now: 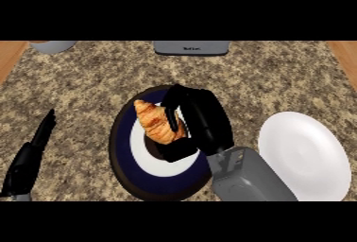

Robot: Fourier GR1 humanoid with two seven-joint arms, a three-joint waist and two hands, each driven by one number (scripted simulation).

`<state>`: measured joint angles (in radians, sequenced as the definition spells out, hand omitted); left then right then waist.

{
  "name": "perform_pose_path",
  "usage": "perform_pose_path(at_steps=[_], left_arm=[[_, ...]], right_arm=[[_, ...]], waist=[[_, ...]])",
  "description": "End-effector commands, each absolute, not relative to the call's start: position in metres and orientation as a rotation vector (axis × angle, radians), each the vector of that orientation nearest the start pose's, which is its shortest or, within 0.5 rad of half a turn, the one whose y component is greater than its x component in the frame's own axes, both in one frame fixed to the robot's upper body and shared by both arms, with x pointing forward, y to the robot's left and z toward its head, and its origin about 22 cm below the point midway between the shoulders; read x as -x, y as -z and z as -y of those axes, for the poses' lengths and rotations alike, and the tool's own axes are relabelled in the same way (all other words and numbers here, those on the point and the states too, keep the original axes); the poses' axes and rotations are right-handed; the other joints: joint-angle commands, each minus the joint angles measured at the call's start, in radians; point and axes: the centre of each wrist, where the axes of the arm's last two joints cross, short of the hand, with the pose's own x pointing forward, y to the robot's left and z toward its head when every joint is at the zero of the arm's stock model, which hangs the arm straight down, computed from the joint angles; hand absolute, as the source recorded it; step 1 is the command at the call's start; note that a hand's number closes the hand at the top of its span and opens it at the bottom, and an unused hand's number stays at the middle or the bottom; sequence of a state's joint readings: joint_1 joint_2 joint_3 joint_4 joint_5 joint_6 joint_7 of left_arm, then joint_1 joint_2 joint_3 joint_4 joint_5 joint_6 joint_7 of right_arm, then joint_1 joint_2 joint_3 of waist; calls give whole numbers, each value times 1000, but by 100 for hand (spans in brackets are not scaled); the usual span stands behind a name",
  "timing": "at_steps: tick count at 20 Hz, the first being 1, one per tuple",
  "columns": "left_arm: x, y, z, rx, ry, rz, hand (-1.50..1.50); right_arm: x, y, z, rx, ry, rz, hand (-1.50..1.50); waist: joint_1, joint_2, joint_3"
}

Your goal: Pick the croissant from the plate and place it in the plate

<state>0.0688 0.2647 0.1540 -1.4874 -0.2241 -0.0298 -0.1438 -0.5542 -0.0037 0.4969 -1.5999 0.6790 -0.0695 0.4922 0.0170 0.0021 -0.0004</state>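
the croissant is golden brown and sits over the white middle of the dark blue plate, a bit toward the far side. the right hand is on it. its black fingers bend over the far end of the croissant and its thumb comes in at the near end, so the hand is curled round the croissant from the right side and has hold of it. i cannot tell if the croissant is still touching the plate or is lifted a little. the grey arm behind that hand comes up from the bottom edge, between the two plates. the white plate lies just to the right of the dark blue one and has nothing on it. the left hand rests far over at the left edge, fingers straight and pointing up, holding nothing. both plates lie on a speckled brown counter. at the far edge there is a grey box in the middle and a grey round thing in the left corner.
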Motion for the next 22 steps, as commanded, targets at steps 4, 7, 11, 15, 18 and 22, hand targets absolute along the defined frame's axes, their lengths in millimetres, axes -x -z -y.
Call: perform_pose_path(at_steps=[4, 7, 11, 15, 18, 22], left_arm=[[-212, 11, -330, -452, 305, 1523, 0], [-211, 3, -331, -454, 295, 1520, 0], [-211, -7, -334, -470, 308, 1516, 0], [-218, 11, -338, -475, 303, 1510, 0], [-214, 8, -336, -484, 288, 1515, 0], [-224, 8, -336, -469, 285, 1519, 0]], right_arm=[[-297, -99, 34, 335, -669, 1632, -150], [-298, -75, 15, 378, -699, 1582, -150], [-301, -85, 12, 300, -605, 1679, -150], [-288, -86, 23, 249, -359, 1765, -150], [-305, -89, 53, 273, -179, 1752, -150], [-301, -92, 90, 244, -47, 1729, -150]], waist=[[9, 1, 0], [14, 1, 0], [3, -1, 1], [-5, -1, 1], [-15, -2, 1], [-26, -4, 1]])
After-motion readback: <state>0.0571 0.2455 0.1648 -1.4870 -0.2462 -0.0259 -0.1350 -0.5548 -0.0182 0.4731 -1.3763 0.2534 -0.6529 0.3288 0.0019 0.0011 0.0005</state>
